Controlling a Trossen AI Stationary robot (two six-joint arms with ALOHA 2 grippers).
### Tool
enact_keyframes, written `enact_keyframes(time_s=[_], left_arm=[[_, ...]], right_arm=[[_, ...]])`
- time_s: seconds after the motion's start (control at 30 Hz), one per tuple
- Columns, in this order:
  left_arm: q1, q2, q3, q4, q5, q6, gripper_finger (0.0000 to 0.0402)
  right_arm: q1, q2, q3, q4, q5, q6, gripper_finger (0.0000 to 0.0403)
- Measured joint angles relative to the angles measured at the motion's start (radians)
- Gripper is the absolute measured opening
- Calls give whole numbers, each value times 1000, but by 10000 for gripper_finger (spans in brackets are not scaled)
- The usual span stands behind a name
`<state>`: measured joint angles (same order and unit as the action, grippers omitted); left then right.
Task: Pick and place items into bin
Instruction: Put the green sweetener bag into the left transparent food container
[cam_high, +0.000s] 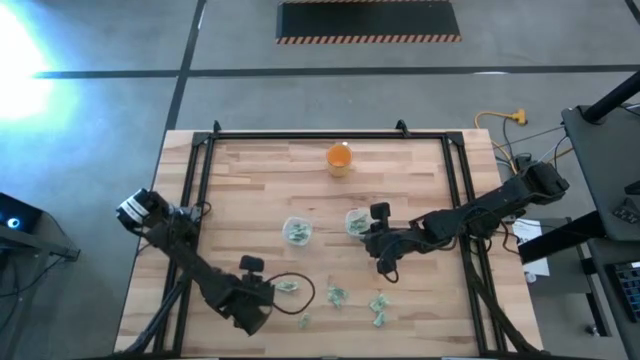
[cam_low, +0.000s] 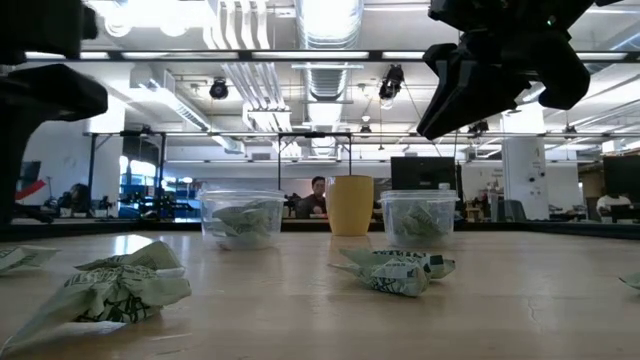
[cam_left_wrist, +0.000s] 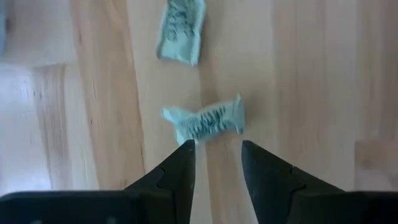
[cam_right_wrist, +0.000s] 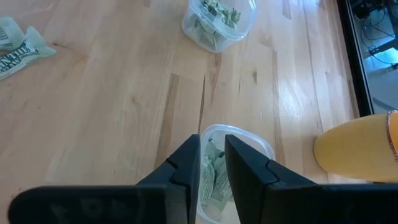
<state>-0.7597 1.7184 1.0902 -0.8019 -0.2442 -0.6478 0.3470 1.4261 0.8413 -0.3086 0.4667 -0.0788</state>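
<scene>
Several pale green wrinkly items lie on the wooden table (cam_high: 250, 190) near its front, among them one (cam_high: 288, 287) just ahead of my left gripper (cam_high: 271, 291). In the left wrist view that item (cam_left_wrist: 205, 119) rests on the wood right beyond the open left gripper (cam_left_wrist: 217, 148), untouched. My right gripper (cam_high: 366, 230) hovers over the right clear tub (cam_high: 357, 222). In the right wrist view the right gripper (cam_right_wrist: 212, 142) is nearly shut and empty above that tub (cam_right_wrist: 249, 138), which holds pale green pieces. The left clear tub (cam_high: 297, 231) also holds pieces.
An orange cup (cam_high: 340, 158) stands at the back middle of the table. Loose items (cam_high: 337, 296) (cam_high: 378, 303) lie between the two arms. Black rails (cam_high: 205, 165) frame the table. In the low view a person (cam_low: 318, 195) sits far behind the tubs.
</scene>
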Motion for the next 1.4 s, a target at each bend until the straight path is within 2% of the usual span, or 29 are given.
enact_keyframes(time_s=[0.37,0.67,1.1,1.4], left_arm=[[-15,56,-17,-2,-75,112,114],[-18,84,-3,-3,-95,133,114],[-12,87,7,94,-226,131,114],[-13,69,30,88,-196,97,114]], right_arm=[[-1,0,0,6,0,-4,59],[-1,0,-4,7,0,-4,61],[-1,0,-6,10,0,-3,57],[-1,0,-6,10,0,-3,57]])
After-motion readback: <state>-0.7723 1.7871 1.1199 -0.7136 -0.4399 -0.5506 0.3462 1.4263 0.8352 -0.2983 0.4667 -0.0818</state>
